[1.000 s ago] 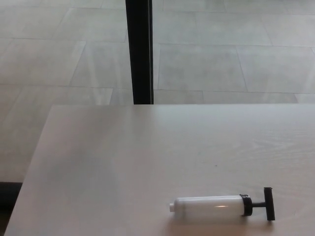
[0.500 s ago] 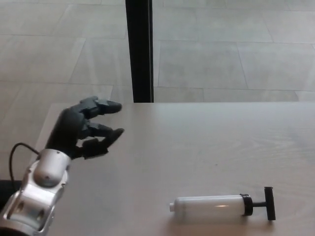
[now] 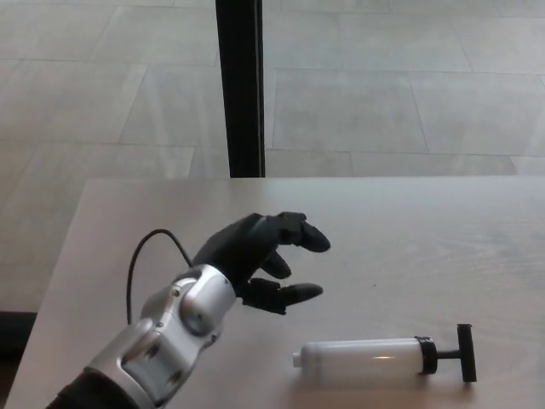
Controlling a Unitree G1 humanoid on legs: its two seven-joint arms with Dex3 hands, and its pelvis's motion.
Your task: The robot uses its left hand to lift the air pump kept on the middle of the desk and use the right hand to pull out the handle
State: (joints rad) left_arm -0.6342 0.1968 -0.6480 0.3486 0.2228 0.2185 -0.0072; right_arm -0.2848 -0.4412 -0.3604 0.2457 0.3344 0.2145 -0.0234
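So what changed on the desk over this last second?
The robot's black left hand came into view from the left and swept rightward over the pale wooden desk toward the translucent white air pump with the black T-handle, fingers apart, holding nothing. The pump stayed lying flat, untouched, handle pointing right. The right hand is not in view.

A single head view is supplied, so no overlap with a second view exists. The camera sits above the near edge of the tabletop (image 3: 409, 230) and faces forward and steeply down. The tabletop fills the lower half of the frame at close range; its far edge runs across mid-frame. Tiled floor (image 3: 383, 85) occupies the upper half, with a black vertical post (image 3: 239, 85) near 12 o'clock.
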